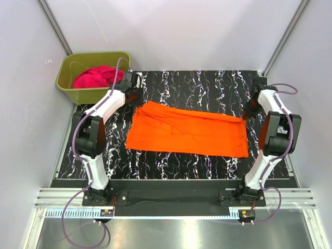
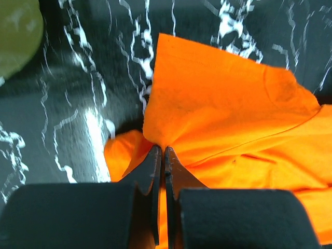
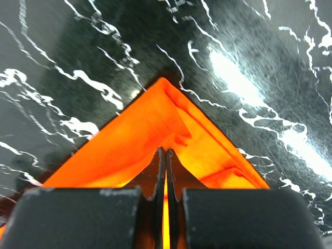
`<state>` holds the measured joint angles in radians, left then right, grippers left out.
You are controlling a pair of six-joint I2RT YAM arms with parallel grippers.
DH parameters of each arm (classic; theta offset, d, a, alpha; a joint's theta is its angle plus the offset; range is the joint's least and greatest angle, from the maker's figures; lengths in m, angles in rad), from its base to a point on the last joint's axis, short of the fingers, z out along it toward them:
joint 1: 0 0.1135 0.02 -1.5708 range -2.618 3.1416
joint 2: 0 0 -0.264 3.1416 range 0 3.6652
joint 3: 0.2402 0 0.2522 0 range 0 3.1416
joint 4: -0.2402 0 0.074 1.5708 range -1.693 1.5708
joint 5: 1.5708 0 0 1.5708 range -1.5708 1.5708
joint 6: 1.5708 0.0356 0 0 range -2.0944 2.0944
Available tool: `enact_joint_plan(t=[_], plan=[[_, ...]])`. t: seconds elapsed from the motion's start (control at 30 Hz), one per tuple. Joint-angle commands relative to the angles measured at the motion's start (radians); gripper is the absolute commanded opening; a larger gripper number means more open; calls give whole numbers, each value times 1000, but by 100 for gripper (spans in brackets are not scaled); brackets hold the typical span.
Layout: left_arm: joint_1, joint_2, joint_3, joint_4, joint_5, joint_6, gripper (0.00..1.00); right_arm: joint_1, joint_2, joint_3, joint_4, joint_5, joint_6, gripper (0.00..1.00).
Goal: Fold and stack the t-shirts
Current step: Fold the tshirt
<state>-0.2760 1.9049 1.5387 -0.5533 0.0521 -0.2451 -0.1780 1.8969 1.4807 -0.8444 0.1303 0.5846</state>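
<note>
t-shirt (image 1: 189,132) on table (image 1: 207,85) centre; second t-shirt (image 1: 93,78) in tub (image 1: 87,96); tub far-left

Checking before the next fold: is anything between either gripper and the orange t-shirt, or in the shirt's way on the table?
Nothing visible. The left gripper and right gripper are each shut on a far corner of the orange t-shirt. The magenta t-shirt sits in the olive tub, at the table edge's far-left corner.

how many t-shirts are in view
2. The orange t-shirt lies spread on the table, far corners held by the left pincer and right pincer; the pink t-shirt bunched in the green tub, far left. Others may hide beneath.
</note>
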Motion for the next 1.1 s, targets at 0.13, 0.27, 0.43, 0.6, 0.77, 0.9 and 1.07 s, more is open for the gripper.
enact_joint_plan(t=[0.13, 0.27, 0.43, 0.6, 0.77, 0.9, 1.07], plan=[[-25, -55, -69, 4, -12, -36, 0, -12, -87, -59, 8, 28, -3, 0], [-26, -72, -106, 0, -34, -51, 0, -15, -114, -98, 8, 31, 7, 0], [-28, -89, -150, -14, -49, -63, 0, -20, -137, -146, 19, 32, 9, 0], [-29, -86, -169, -22, -49, -66, 0, -21, -131, -178, 36, 29, 6, 0], [-32, -98, -183, -28, -80, -62, 0, -23, -131, -200, 45, 41, 4, 0], [-34, -102, -206, -30, -84, -62, 0, -28, -131, -211, 47, 52, 4, 0], [-37, -116, -233, -33, -69, -42, 26, -32, -113, -212, 50, 49, -17, 8]])
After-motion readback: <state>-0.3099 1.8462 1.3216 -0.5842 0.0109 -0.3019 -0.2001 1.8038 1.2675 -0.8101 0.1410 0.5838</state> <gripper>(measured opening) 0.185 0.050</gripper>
